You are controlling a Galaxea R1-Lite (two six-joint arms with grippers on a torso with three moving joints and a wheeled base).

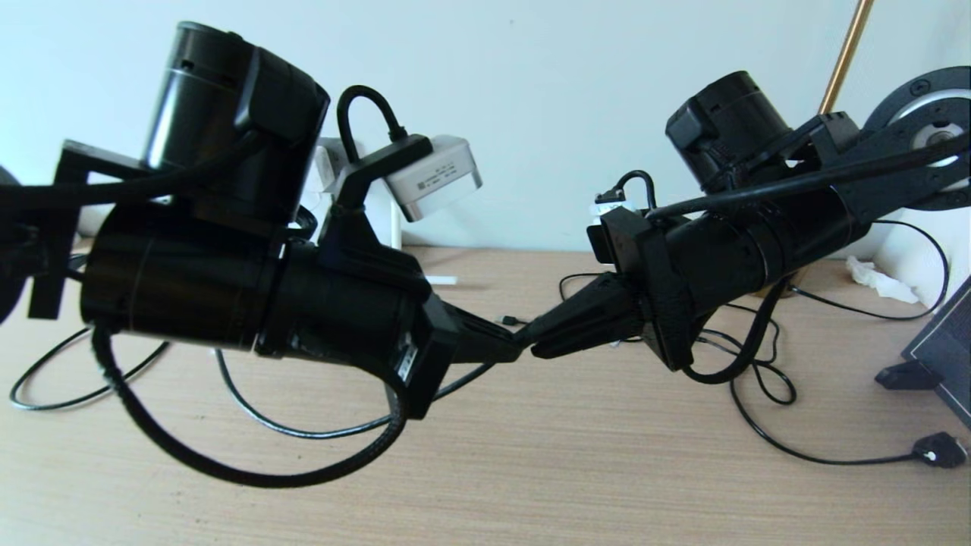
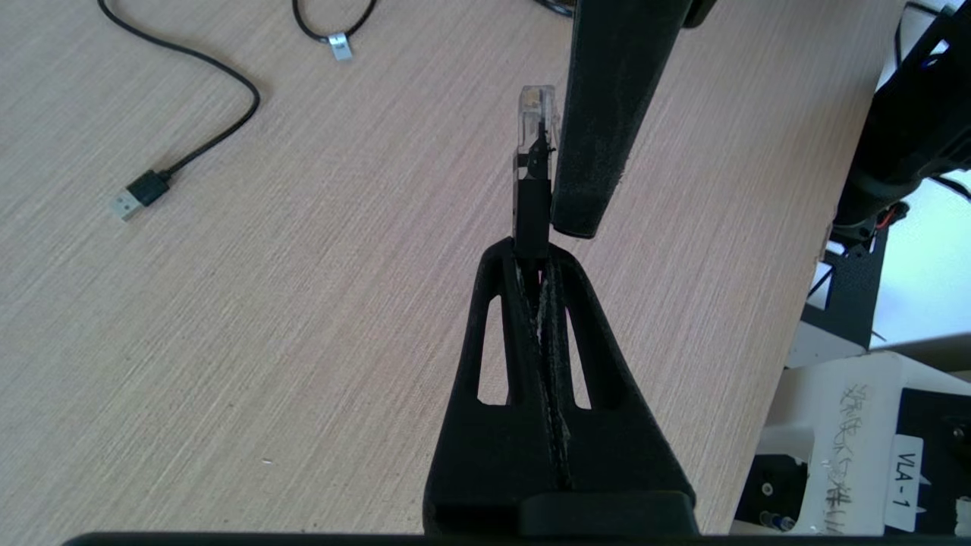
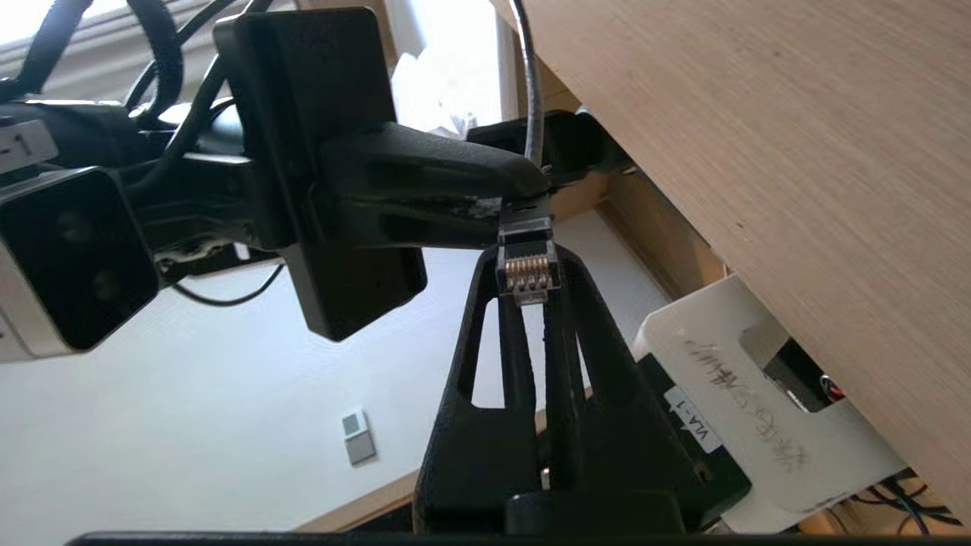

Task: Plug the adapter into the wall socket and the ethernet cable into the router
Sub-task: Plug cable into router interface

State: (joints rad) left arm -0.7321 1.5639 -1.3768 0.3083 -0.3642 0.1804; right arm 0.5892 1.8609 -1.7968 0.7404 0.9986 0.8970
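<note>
Left wrist view: left gripper point(image 2: 540, 258) is clamping the black ethernet cable's point(image 2: 531, 205) clear plug above the wooden desk point(image 2: 303, 303), right gripper point(image 2: 584, 220) is closing beside it, plugging still not done.

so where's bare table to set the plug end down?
Freest: the near strip of the table, between the black cable loops on the left and the black plug near the right edge. Crowded: under the right claw, where cables tangle, and at the back by the router.

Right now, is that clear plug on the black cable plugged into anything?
No. The ethernet cable's plug is pinched between both grippers above the table.
</note>
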